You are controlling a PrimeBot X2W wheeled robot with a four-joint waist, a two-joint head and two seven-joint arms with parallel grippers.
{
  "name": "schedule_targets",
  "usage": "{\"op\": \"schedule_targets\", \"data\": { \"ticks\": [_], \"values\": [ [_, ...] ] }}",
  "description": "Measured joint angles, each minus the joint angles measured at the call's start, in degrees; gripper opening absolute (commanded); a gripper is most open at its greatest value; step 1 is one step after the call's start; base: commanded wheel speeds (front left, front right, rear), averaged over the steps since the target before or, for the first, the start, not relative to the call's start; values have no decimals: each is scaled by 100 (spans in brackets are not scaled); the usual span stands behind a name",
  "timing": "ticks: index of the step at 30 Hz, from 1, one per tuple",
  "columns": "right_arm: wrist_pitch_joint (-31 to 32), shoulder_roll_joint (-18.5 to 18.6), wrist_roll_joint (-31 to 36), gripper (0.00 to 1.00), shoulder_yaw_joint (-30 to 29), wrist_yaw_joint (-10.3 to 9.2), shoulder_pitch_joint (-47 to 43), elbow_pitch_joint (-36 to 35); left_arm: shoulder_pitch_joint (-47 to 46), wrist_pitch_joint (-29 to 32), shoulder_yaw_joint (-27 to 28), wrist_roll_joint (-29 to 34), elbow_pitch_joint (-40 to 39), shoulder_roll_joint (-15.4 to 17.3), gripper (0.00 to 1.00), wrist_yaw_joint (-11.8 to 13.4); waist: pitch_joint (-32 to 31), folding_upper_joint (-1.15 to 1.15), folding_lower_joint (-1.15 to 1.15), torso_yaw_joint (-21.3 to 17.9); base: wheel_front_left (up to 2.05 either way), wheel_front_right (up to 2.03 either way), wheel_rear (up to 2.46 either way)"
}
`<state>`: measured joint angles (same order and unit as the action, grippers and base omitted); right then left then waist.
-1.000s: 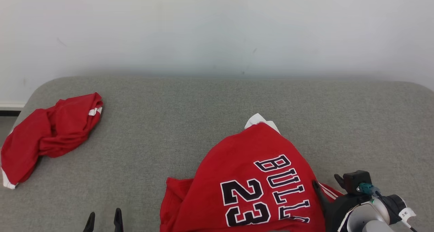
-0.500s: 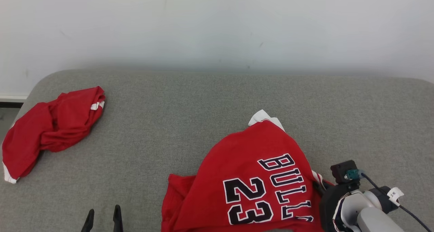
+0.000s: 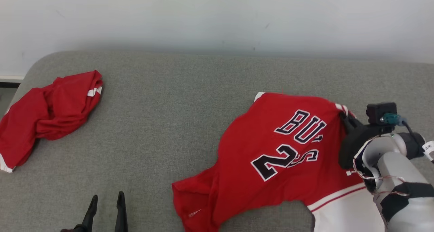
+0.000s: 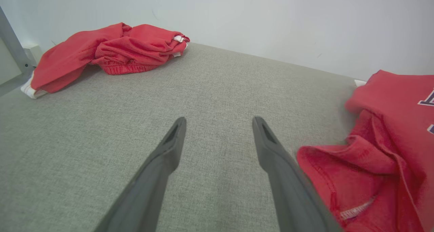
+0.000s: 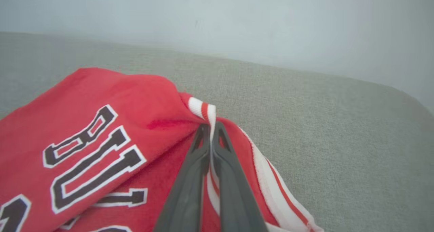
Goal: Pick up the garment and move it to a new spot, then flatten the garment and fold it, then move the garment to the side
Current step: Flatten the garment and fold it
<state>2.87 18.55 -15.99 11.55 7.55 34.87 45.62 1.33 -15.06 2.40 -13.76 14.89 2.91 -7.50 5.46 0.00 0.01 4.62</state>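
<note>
The right end effector (image 5: 210,127) has its two dark fingers pressed together on the white-and-red striped trim (image 5: 202,110) of the red basketball jersey with black, white-edged lettering (image 3: 271,150). In the right wrist view the trim runs straight down between the fingers, so the cloth is pinched at an edge, not in its middle. That grip looks chosen on purpose: an edge hold lets the jersey trail and spread as it is carried, whereas a hold on a bunched fold would not.

The jersey lies on the right half of the grey fabric-covered worktop (image 3: 190,89). Its lettered panel is raised toward the right end effector at its far right corner, and the rest drapes back toward the robot in loose folds, with a crumpled hem at the near left.

The left end effector (image 4: 218,122) hangs low over bare worktop with its fingers well apart, holding nothing. The jersey's crumpled near hem (image 4: 339,177) lies just beside its right finger, so it seems well placed to take a second corner.

A second crumpled red garment with white trim (image 3: 51,110) lies at the far left corner, well apart from both.
</note>
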Motion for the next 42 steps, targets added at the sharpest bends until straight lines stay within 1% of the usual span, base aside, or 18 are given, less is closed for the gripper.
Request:
{"op": "schedule_targets", "data": {
  "ticks": [6,9,10,11,12,13,17,20,22,25,27,31,35,38,42],
  "values": [
    [-323,-94,300,0,-579,0,615,627,-175,0,-96,-15,26,1,100,0,194,0,0,122,0,0,0],
    [-463,-126,475,0,-736,0,777,962,-229,0,-157,-23,68,0,100,0,239,0,0,216,0,0,0],
    [-463,-126,475,0,-736,0,777,962,-229,0,-157,-23,68,0,100,0,239,0,0,216,0,0,0],
    [-509,-145,528,33,-769,0,812,1076,-247,0,-170,-26,76,1,100,0,246,0,0,247,0,0,0],
    [-564,-158,577,86,-789,0,837,1167,-255,0,-178,-30,86,1,100,0,247,0,0,273,0,0,0],
    [-621,-171,626,100,-798,0,860,1255,-253,0,-178,-30,102,0,100,0,238,1,1,291,0,0,0],
    [-1004,-227,756,100,-879,0,868,1469,-208,0,-196,-30,118,1,100,0,139,0,0,297,0,0,0],
    [-1455,-263,867,100,-890,0,851,1521,-60,0,-192,-16,112,2,100,0,-14,0,0,218,0,0,0],
    [-1612,-312,869,100,-891,0,798,1479,6,0,-196,-1,109,-1,100,0,-88,0,0,155,0,0,0],
    [-1752,-386,859,100,-875,0,570,1214,82,0,-185,23,86,2,100,0,-199,0,0,44,0,0,0],
    [-1766,-430,846,100,-860,0,336,832,124,0,-196,44,73,0,100,0,-268,0,0,-37,0,0,0],
    [-1789,-535,788,100,-950,0,-405,-605,138,0,-248,80,16,0,100,0,-357,0,0,-206,0,0,0],
    [-1786,-854,643,100,-1138,0,-1436,-1719,189,0,-289,90,-3,1,100,0,-407,0,0,-343,0,0,0],
    [-1789,-1125,630,100,-1257,0,-2012,-2424,204,0,-334,90,-16,1,100,0,-425,0,-1,-431,0,0,0],
    [-1797,-1302,833,100,-1293,0,-2638,-3117,216,0,-423,100,-24,0,100,0,-421,0,-1,-523,0,0,0]
  ]
}}
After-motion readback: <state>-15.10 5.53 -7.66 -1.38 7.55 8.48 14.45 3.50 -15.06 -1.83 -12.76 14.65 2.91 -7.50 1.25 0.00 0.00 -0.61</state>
